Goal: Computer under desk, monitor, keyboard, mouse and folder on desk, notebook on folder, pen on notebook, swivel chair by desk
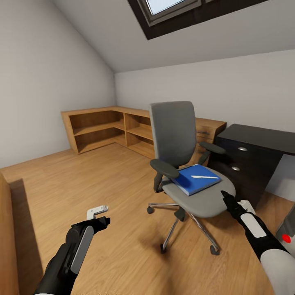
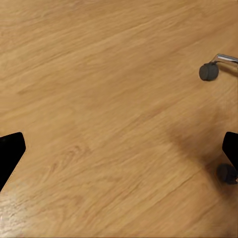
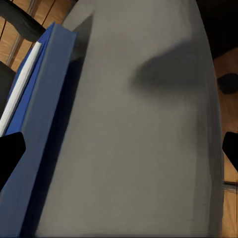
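The grey swivel chair (image 1: 174,131) stands mid-room on the wooden floor, turned toward me. A bright blue folder (image 1: 192,182) lies flat on its seat, with a thin pale pen (image 1: 205,177) on top. My right gripper (image 1: 233,200) hovers open at the seat's right front edge; its wrist view shows the seat (image 3: 144,139) and the folder (image 3: 44,124) side-on with a pale edge. My left gripper (image 1: 100,216) hangs open over bare floor, left of the chair base. The black desk (image 1: 262,137) stands right of the chair. The grey computer (image 1: 287,231) peeks in at the right edge. Monitor, keyboard, mouse and notebook are out of view.
A low wooden shelf unit (image 1: 106,127) runs along the back walls into the corner. A wooden panel (image 1: 6,229) rises at the left edge. Chair castors (image 2: 208,71) and chrome legs spread over the floor. Open floor lies to the chair's left.
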`<state>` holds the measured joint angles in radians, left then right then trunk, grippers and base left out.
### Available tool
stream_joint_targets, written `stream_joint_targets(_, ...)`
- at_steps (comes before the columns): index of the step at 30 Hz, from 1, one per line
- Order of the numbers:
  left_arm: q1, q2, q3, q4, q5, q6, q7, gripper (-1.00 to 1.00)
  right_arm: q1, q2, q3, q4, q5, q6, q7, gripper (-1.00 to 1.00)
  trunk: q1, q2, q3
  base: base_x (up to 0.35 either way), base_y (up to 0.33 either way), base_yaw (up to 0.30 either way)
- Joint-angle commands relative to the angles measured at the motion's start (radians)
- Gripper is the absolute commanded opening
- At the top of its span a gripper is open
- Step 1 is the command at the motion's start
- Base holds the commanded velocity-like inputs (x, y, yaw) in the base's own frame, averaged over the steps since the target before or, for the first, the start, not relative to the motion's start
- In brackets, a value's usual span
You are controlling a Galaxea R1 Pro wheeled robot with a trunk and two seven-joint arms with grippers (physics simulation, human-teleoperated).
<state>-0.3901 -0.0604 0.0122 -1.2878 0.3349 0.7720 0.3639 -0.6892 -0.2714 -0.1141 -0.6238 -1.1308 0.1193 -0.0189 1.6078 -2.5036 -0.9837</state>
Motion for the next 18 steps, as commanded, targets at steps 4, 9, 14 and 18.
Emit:
stream_joint_targets(4, -0.001, -0.001, 0.000, 0.000, 0.010, 0.003, 0.009, 1.00, 0.000, 0.002, 0.002, -0.002, -0.018, 0.005, 0.001, 1.00, 0.000, 0.000, -0.004, 0.000, 0.000, 0.220)
stream_joint_targets(9, -0.001, -0.002, 0.000, 0.000, 0.010, 0.003, 0.009, 1.00, 0.000, 0.007, 0.002, -0.002, -0.018, 0.005, 0.003, 1.00, 0.000, 0.000, -0.008, 0.000, 0.000, 0.224)
stream_joint_targets(14, -0.001, -0.002, 0.000, 0.000, 0.010, 0.003, 0.009, 1.00, 0.001, 0.009, 0.002, -0.002, -0.017, 0.004, 0.004, 1.00, 0.000, 0.000, -0.013, 0.000, 0.000, 0.225)
stream_joint_targets(18, -0.001, -0.002, 0.000, 0.000, 0.010, 0.003, 0.008, 1.00, 0.000, 0.009, 0.003, -0.002, -0.017, 0.003, 0.004, 1.00, 0.000, 0.000, -0.016, 0.005, 0.000, 0.225)
